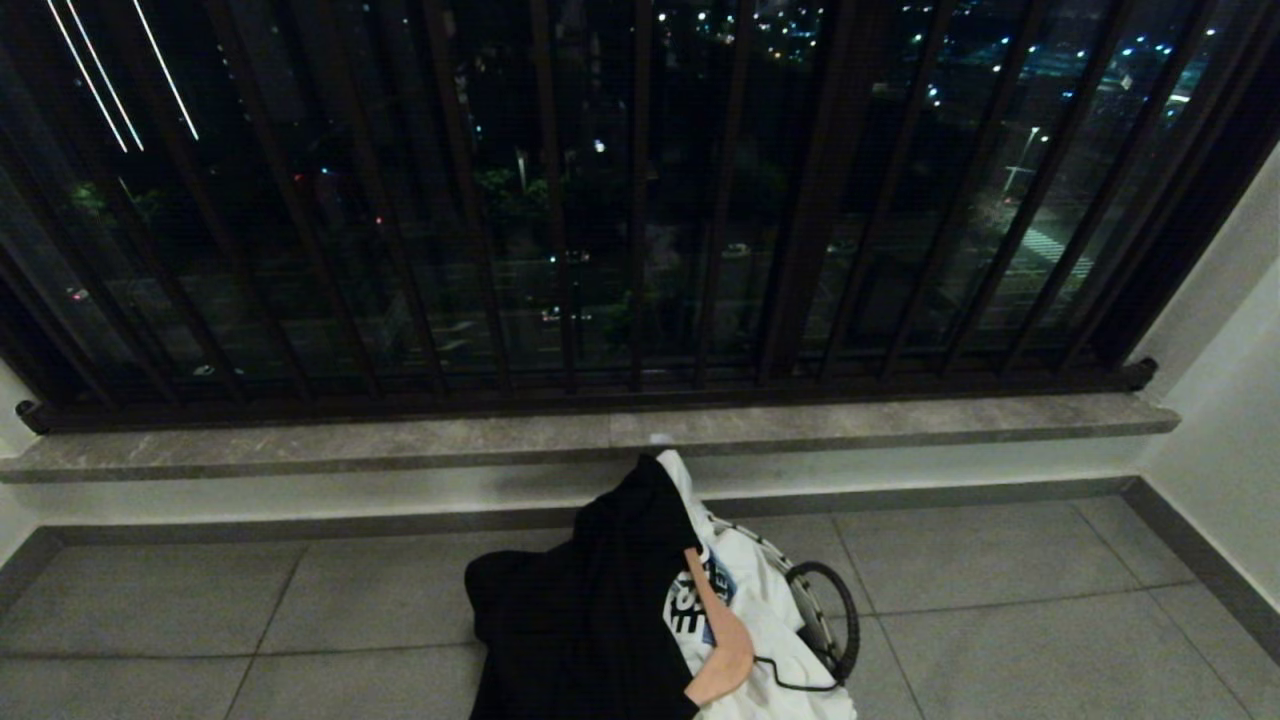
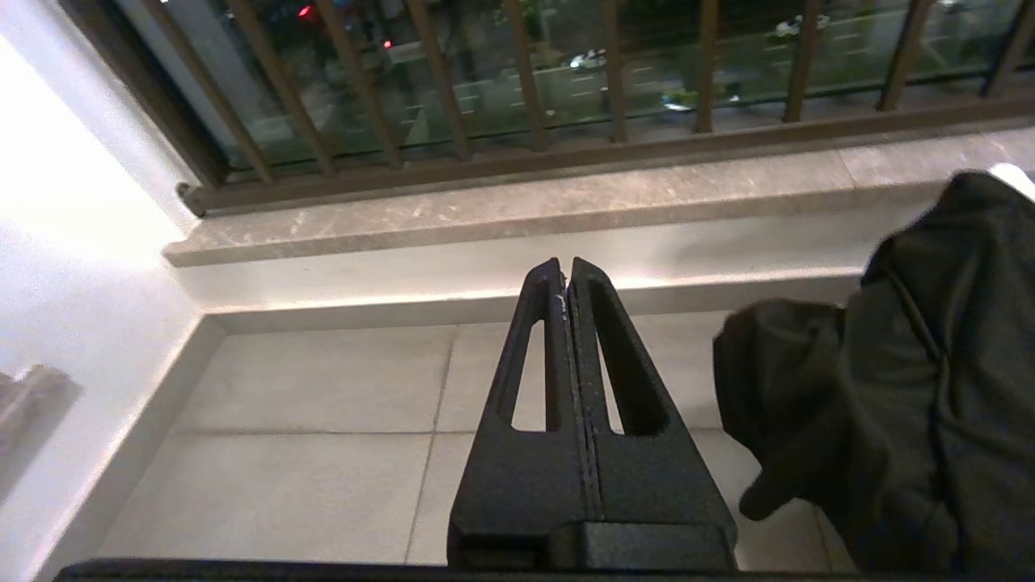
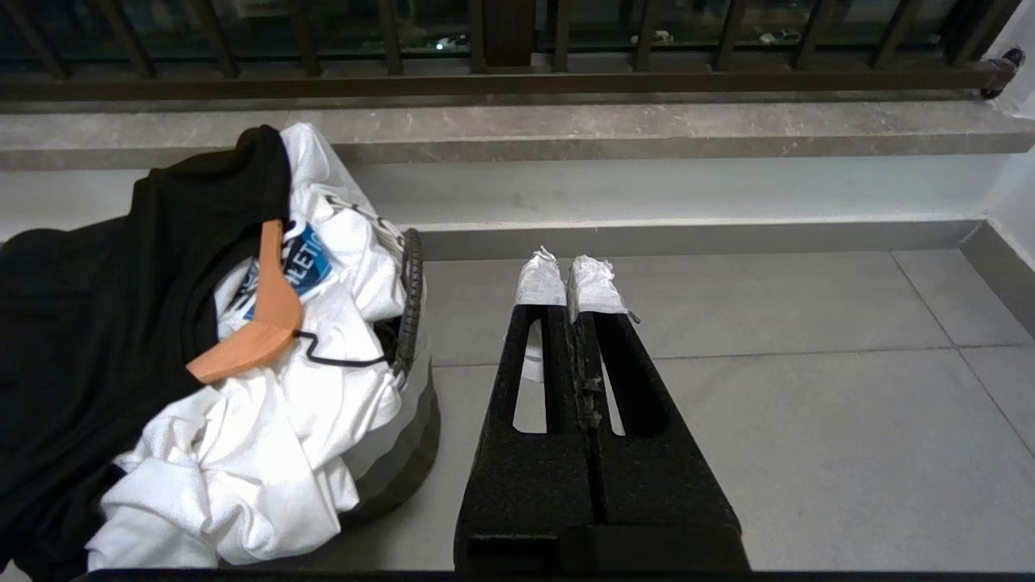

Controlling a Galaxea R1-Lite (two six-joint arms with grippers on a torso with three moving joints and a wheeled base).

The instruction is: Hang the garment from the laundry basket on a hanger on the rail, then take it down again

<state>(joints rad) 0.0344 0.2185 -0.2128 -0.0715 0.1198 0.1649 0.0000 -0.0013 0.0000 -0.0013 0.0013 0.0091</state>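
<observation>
The laundry basket (image 1: 838,622) stands on the tiled floor at the bottom middle of the head view, its grey side (image 3: 404,420) showing in the right wrist view. A black garment (image 1: 590,600) drapes over its left side, and a white printed garment (image 1: 775,630) fills the rest. An orange wooden hanger (image 1: 725,645) lies on top, one end tucked under the black cloth. My left gripper (image 2: 568,271) is shut and empty, left of the black garment (image 2: 930,388). My right gripper (image 3: 566,271), its tips wrapped in white, is shut and empty to the right of the basket. The rail is out of view.
A grey stone sill (image 1: 600,435) runs along the wall beyond the basket, with dark window bars (image 1: 640,200) above it. White walls close in on the left (image 2: 65,242) and the right (image 1: 1220,400). Grey floor tiles (image 1: 1000,560) lie on both sides of the basket.
</observation>
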